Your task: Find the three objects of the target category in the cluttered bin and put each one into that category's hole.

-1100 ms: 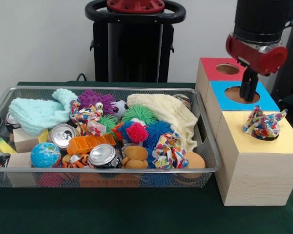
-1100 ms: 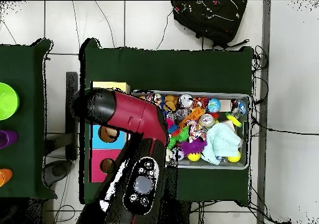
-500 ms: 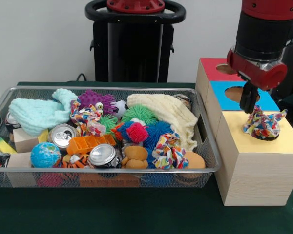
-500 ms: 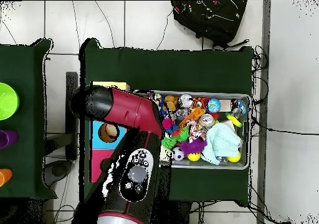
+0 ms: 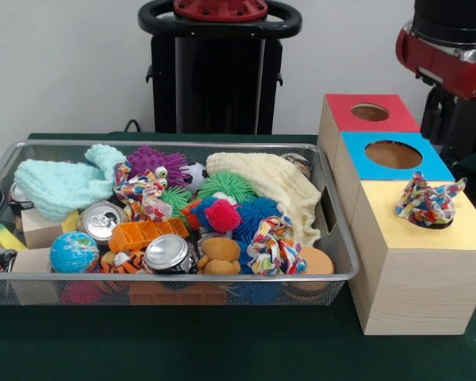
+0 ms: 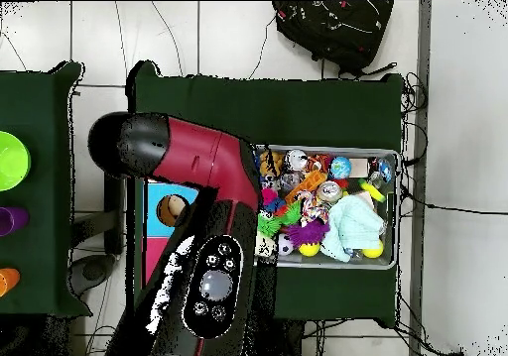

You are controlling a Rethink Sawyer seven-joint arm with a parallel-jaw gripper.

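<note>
Bench [image 5: 222,353]: dark green cloth, carrying the bin on the left and the row of boxes on the right in the front view
Arm [image 6: 203,178]: red and black, spread over the boxes in the overhead view; in the front view only its red collar and dark parts above and below it show at the top right corner
Hand [image 5: 442,119]: dark shape under the red collar at the right edge, above and to the right of the boxes; whether it is open or closed cannot be told, and nothing is seen in it
Wire bin [image 5: 182,278]: long mesh basket, heaped with toys, cans and cloths
Boxes: three wooden boxes in a row running near to far, touching one another; yellow-topped box [image 5: 416,270] nearest, blue-topped box [image 5: 365,163] in the middle, red-topped box [image 5: 341,107] farthest
Holes: the blue and red tops each show an open round hole
Cream cloth [image 5: 274,186]: folded over the far right part of the bin
Mint cloth [image 5: 63,182]: knitted, at the far left of the bin
Rope toy on the box [image 5: 428,202]: many-coloured knot, sitting on the yellow top over its hole, sticking up out of it
Rope toy in the bin [image 5: 274,246]: same pattern, near right part of the bin, beside the blue spiky ball [image 5: 258,214]
Second rope toy in the bin [image 5: 143,194]: same pattern, centre left, just in front of the purple spiky toy [image 5: 155,163]
Cans: two silver tops facing up, one [image 5: 103,218] left of the orange tray [image 5: 147,232], one [image 5: 168,252] just nearer than it
Globe ball [image 5: 74,252]: near left, against the bin's front wall
</note>
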